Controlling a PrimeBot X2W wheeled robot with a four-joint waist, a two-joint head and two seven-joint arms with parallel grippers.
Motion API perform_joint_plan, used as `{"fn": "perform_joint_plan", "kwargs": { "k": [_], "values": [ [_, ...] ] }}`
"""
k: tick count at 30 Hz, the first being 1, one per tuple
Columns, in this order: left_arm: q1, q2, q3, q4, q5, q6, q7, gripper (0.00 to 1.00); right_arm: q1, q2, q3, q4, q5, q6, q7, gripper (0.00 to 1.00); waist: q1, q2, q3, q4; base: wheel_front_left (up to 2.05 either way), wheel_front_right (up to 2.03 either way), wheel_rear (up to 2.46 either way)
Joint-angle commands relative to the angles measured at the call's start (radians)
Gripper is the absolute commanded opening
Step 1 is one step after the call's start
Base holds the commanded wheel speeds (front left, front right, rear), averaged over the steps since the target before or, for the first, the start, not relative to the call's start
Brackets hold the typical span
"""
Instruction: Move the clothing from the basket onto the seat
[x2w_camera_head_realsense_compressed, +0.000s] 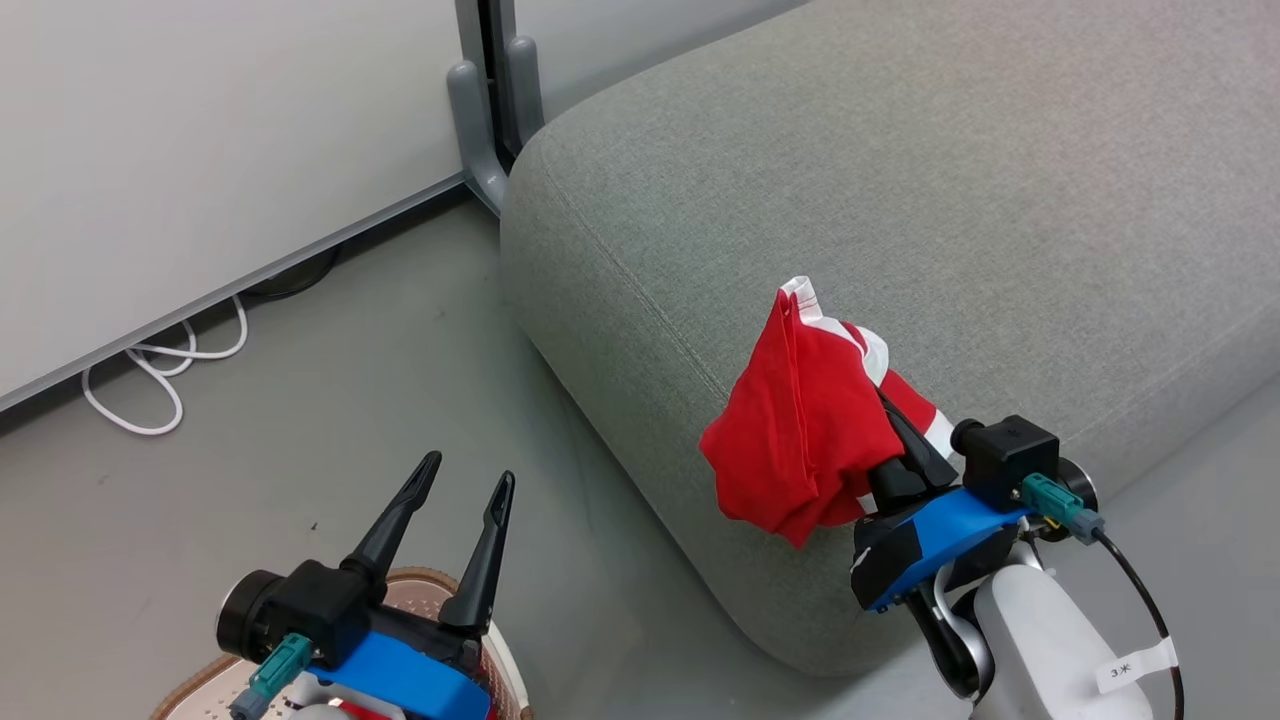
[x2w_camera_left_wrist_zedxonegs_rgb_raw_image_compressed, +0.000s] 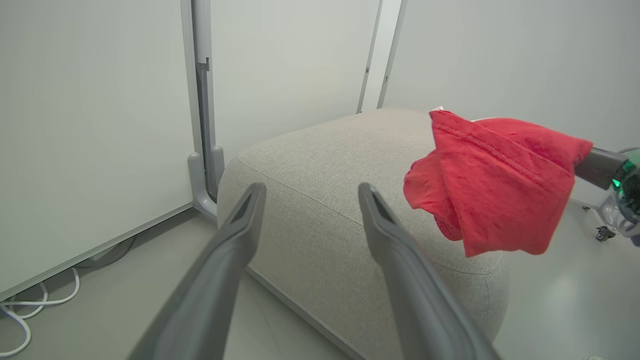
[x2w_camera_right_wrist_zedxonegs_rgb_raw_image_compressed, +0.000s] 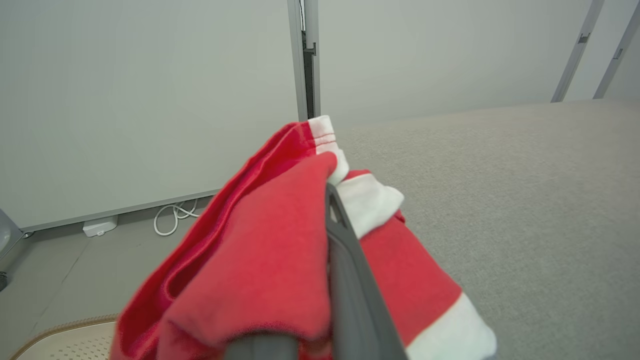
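Over the seat (x2w_camera_head_realsense_compressed: 900, 200), the clothing (x2w_camera_head_realsense_compressed: 800, 430) hangs pinched in the right jaws.

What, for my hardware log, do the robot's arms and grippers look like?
Left gripper and right gripper: two long dark tapered fingers, black housing, blue mount, teal connector. The right forearm is white, with a black cable and a white label.

A white cable (x2w_camera_head_realsense_compressed: 165, 372) loops on the grey floor (x2w_camera_head_realsense_compressed: 350, 400) below pale wall panels (x2w_camera_head_realsense_compressed: 200, 150)
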Motion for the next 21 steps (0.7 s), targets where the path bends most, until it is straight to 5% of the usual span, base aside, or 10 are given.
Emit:
{"fn": "perform_joint_plan", "kwargs": {
  "k": [1,12,21],
  "values": [
    [-0.014,0.008,0.002,0.003,0.001,-0.007,-0.003,1.0,0.01,0.001,0.0,-0.011,0.007,0.0,-0.004,0.0,0.0001,-0.0001,0.012,-0.015,0.0,0.0,0.0],
    [-0.043,0.026,-0.017,-0.006,-0.004,-0.008,-0.003,1.0,-0.024,0.0,-0.022,-0.028,0.02,0.0,-0.007,0.0,0.0001,-0.0001,0.05,0.001,0.0,0.0,0.0],
    [-0.175,0.105,-0.055,-0.095,0.012,-0.006,0.014,1.0,-0.312,0.0,-0.218,0.054,0.052,0.0,-0.002,0.0,0.0001,-0.0001,0.294,0.091,0.0,0.0,0.0]
  ]
}}
